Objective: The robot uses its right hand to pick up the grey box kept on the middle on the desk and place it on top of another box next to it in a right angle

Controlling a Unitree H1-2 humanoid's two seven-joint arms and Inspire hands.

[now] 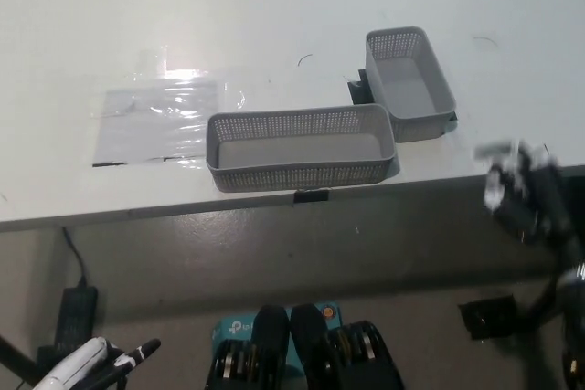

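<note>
Grey perforated plastic box [300, 146] lies lengthwise near your desk's [274, 15] front edge, mid-table, its right end just beside a second grey mesh box [409, 81] angled away. Your black right hand [523, 191] is blurred off the desk's right edge, holding nothing, fingers can't tell. White left hand [87, 364] rests lower left, fingers unclear.

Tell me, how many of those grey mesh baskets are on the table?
2. One grey basket lies lengthwise near the table's front edge, in the middle. The other grey basket sits just behind its right end, turned roughly crosswise. Both look empty; nothing seems hidden.
</note>
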